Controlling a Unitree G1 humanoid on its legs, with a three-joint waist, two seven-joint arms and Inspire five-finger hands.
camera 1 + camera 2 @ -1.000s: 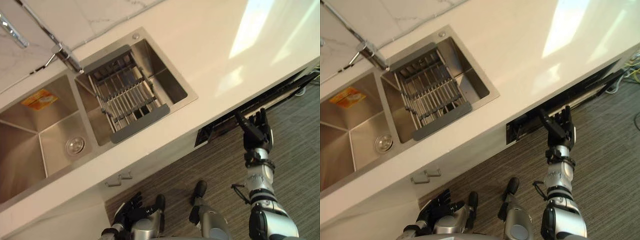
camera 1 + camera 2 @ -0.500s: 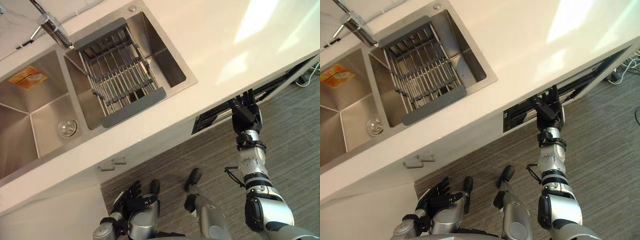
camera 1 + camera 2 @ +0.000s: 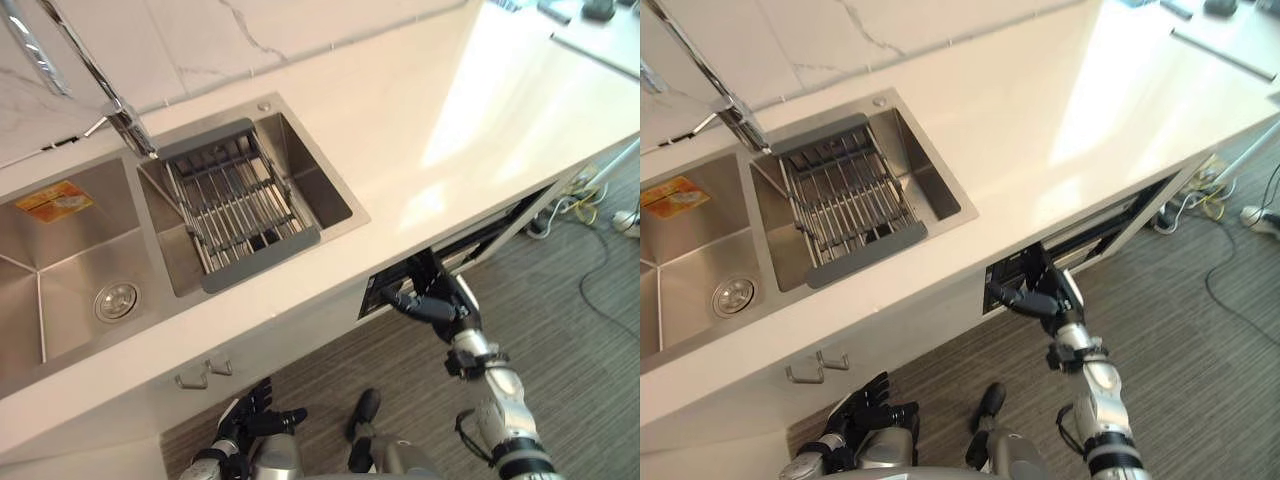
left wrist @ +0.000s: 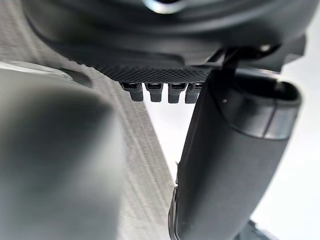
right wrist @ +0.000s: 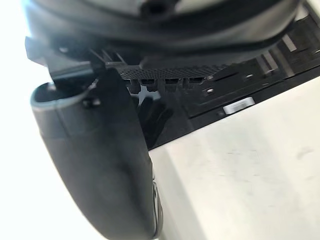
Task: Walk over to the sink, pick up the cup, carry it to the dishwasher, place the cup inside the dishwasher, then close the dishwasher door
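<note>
Left eye view: right hand [image 3: 432, 306], fingers extended and holding nothing, at the top edge of the dishwasher door [image 3: 492, 231], which is shut under the counter [image 3: 450, 120], right of the sink [image 3: 312, 172]. Left hand [image 3: 255, 415] relaxed, below the sink.

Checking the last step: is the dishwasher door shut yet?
Shut: the dishwasher door stands flush with the cabinet front under the counter, dark front showing, right robot hand against it.

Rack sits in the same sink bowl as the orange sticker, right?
Not quite. The rack sits in the right bowl. The orange sticker is in the left bowl beside it. The left eye view shows this.
</note>
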